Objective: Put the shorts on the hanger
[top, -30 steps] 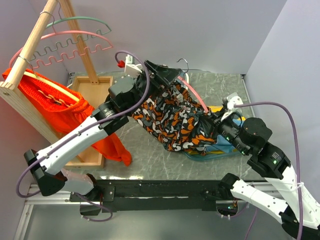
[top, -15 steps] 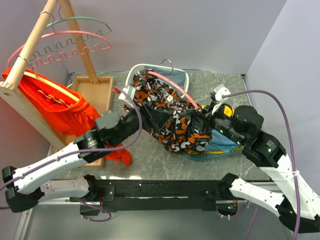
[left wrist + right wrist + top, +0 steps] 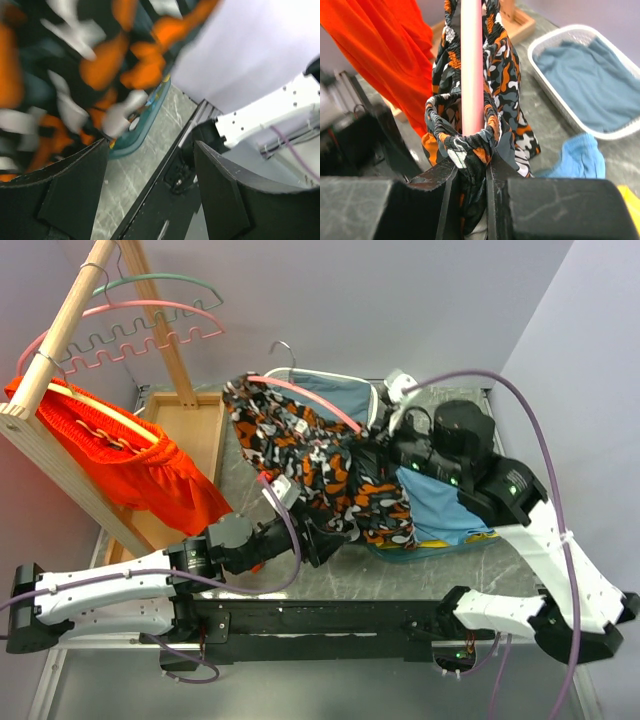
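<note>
Right gripper (image 3: 470, 167) clamped on shorts (image 3: 320, 465) waistband, pink hanger (image 3: 310, 398) threaded through. Left gripper (image 3: 150, 170) jaws apart, empty, beside hem. Shorts draped along hanger over tabletop (image 3: 330, 565). Probably near done; left: hang on rack, release.

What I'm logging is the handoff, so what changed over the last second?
The left gripper came off the shorts and drew back to the near edge, open. The right gripper, still clamping the shorts onto the hanger, swung both away and leftward. The wooden rack and orange garment stayed put.
</note>
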{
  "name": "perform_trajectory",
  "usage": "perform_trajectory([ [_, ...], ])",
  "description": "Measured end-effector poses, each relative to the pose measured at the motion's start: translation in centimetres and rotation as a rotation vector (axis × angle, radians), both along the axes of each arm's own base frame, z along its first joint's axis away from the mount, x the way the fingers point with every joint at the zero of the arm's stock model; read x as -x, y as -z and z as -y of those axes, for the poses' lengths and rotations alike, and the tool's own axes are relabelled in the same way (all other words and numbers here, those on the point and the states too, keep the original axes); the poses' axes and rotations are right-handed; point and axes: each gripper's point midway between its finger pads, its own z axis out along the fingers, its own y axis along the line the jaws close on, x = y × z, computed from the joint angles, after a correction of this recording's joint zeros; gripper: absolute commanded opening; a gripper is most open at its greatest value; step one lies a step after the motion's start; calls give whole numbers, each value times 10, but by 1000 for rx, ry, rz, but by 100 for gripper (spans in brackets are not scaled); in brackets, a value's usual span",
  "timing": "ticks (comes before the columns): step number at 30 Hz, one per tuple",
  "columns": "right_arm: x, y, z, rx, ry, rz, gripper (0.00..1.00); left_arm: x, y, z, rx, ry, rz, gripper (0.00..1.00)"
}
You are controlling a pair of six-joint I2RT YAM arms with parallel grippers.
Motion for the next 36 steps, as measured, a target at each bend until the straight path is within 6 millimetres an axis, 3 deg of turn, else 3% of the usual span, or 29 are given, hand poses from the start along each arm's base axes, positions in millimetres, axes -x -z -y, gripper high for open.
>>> perform_trajectory([
  [12,-22,-57,-71,-45,-150,62,0,41,8,8,-33,123,60,73],
  [22,-33,-87,-129,-73,-227,118,0,20,28,-6,-68,-14,53,66],
  [30,-47,-63,-164,-50,-268,91,0,1,32,-29,-52,-151,40,65],
  [36,-63,-56,-193,-60,-285,114,0,1,69,-29,-137,-162,18,65],
])
